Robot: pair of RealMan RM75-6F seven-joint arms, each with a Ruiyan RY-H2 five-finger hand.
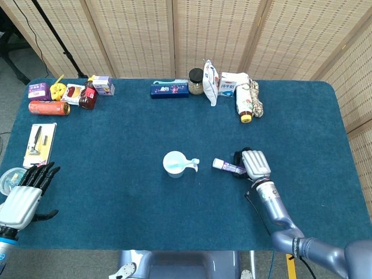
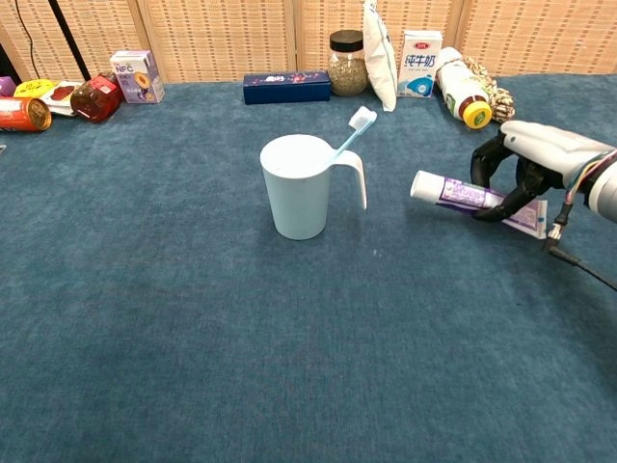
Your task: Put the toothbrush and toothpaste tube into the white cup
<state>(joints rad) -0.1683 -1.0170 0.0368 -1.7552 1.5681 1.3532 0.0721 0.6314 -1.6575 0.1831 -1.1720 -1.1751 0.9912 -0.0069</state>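
Your left hand [image 1: 23,195] rests at the worktop's [image 1: 116,192] near left edge, fingers apart, holding nothing. Near the middle stands the cup [image 2: 301,186], and the toothbrush [image 2: 351,132] leans in it, bristle head poking out above the handle side. Right of the cup, your right hand [image 2: 540,159] has its fingers clamped on the toothpaste [image 2: 461,194], which is lifted just off the worktop, cap end pointing toward the cup.
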